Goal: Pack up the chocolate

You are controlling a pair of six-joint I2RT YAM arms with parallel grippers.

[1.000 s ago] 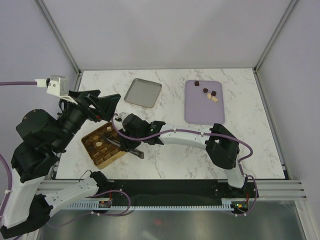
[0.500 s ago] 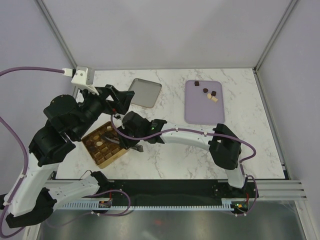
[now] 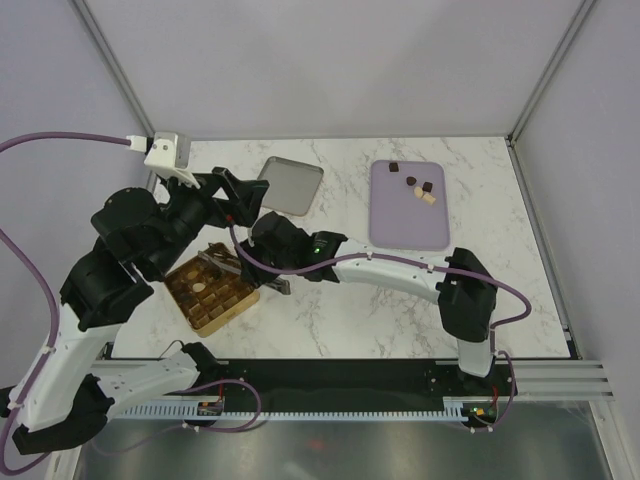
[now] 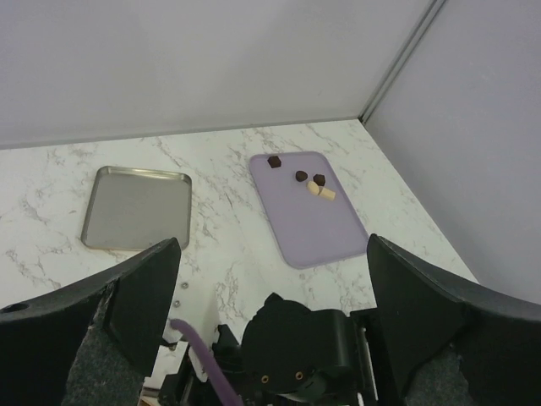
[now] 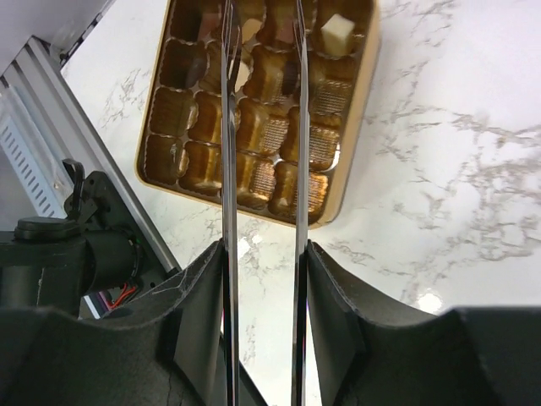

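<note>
**Right arm over the box, five pieces left on the tray**

From above, the right gripper (image 3: 262,283) reaches across to the gold box (image 3: 210,300), while the left gripper (image 3: 240,195) hangs raised near the silver tray (image 3: 287,185). Five loose pieces of chocolate (image 3: 411,181) lie on the lilac tray (image 3: 408,225), well apart from the box.

The left wrist view shows its fingers (image 4: 135,296) spread wide with nothing between them, the lilac tray far ahead.

The right wrist view shows two thin fingers (image 5: 229,127) parted over the box compartments, nothing pinched. A cream piece (image 5: 338,34) sits in one cell, and another lies by the left finger (partly hidden).

The drop into the box looks done. The next move calls for lifting clear, crossing to the lilac tray and closing on one tiny piece without nudging its neighbours
</note>
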